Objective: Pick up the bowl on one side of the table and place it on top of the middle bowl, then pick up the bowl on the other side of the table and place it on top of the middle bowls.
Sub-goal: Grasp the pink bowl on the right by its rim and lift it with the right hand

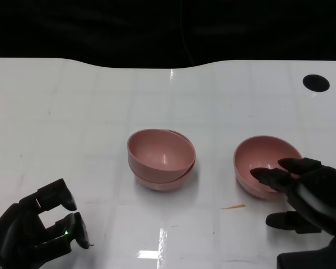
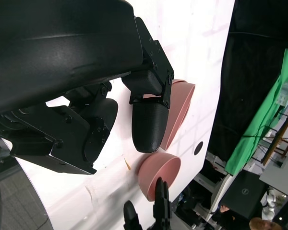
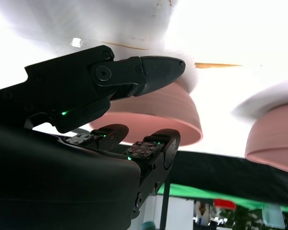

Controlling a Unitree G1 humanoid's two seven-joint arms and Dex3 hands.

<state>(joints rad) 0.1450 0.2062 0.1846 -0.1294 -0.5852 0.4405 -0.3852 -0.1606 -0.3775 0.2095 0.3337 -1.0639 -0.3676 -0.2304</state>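
Note:
Two pink bowls [image 1: 161,158] sit nested as one stack at the table's middle; the left wrist view shows this stack [image 2: 182,103] behind my left hand's fingers [image 2: 146,124]. A single pink bowl [image 1: 266,165] stands on the table to the right. My right hand [image 1: 308,193] is at its near rim, fingers reaching over the rim and thumb spread apart outside. In the right wrist view the bowl [image 3: 158,112] lies between thumb and fingers, with the stack [image 3: 276,134] beyond. My left hand [image 1: 36,230] holds nothing at the lower left, far from the bowls.
A thin orange sliver [image 1: 233,207] lies on the white table [image 1: 89,112] just in front of the right bowl. A black round hole [image 1: 316,83] is at the far right. The table's far edge curves against a dark background.

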